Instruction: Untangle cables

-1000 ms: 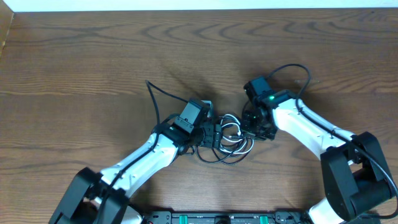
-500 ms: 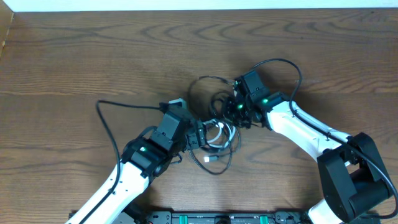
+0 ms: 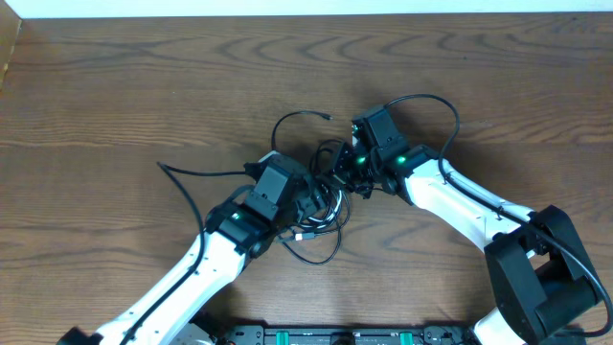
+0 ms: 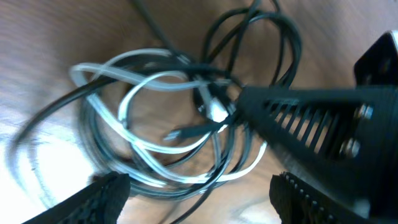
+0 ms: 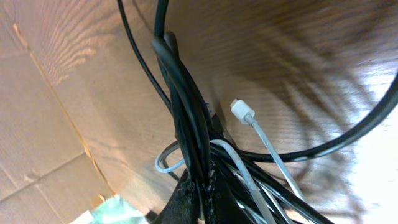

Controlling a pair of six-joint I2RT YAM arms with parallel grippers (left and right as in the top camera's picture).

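Barely started: black cable (image 5: 183,93) and white cable (image 4: 146,84) knotted together, centre of overhead frame on table (image 3: 144,96). Right gripper (image 5: 196,202) clamped on black cable strands. Left gripper (image 4: 205,196) spread wide over tangle, holding nothing. All separating left.

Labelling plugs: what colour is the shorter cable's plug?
White plug, clearest in the right wrist view.

The cables (image 3: 324,213) lie in one tangle mid-worktop (image 3: 144,96), between the two claws — left claw (image 3: 311,201) at the tangle's left side, right claw (image 3: 341,172) at its rear right. One loop reaches behind the tangle, another in front.
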